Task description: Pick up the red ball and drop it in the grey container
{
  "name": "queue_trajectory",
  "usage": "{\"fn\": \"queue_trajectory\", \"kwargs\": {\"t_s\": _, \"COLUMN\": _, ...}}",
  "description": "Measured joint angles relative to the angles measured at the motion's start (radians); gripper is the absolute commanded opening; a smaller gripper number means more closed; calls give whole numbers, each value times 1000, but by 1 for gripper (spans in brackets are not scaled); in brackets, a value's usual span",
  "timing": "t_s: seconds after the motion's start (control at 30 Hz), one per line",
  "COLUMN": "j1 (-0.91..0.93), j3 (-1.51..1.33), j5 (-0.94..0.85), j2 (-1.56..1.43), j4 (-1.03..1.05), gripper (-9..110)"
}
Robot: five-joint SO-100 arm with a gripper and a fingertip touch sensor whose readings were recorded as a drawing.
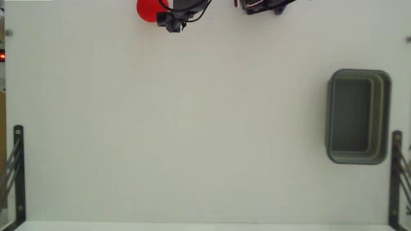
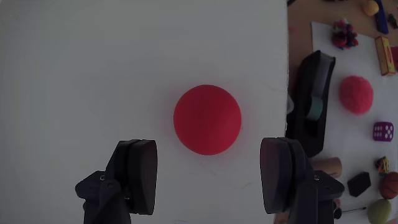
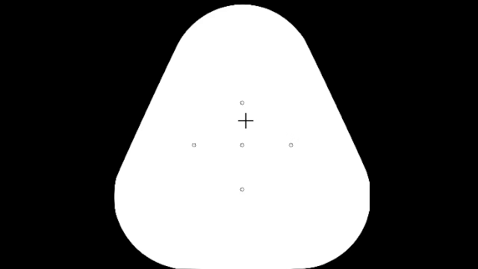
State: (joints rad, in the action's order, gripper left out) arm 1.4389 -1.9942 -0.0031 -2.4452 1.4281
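Observation:
The red ball (image 2: pixel 207 119) lies on the white table, seen from above in the wrist view, just beyond and between my two dark fingers (image 2: pixel 138 174). My gripper (image 2: pixel 208 176) is open, its jaws wider than the ball and not touching it. In the fixed view the ball (image 1: pixel 148 9) shows at the top edge, partly covered by the gripper (image 1: pixel 172 22). The grey container (image 1: pixel 358 116) sits empty at the right side of the table in the fixed view, far from the ball.
Past the table's right edge in the wrist view lie a black tape holder (image 2: pixel 310 102), a pink fuzzy ball (image 2: pixel 356 94) and several small toys. Black metal brackets (image 1: pixel 18 173) stand at both lower table corners in the fixed view.

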Motion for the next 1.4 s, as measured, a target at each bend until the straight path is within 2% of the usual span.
{"fn": "queue_trajectory", "kwargs": {"t_s": 0.83, "j1": 0, "j3": 0, "j5": -2, "j2": 210, "j4": -166, "gripper": 110}}
{"fn": "queue_trajectory", "kwargs": {"t_s": 1.4, "j1": 2, "j3": 21, "j5": -2, "j2": 288, "j4": -199, "gripper": 110}}
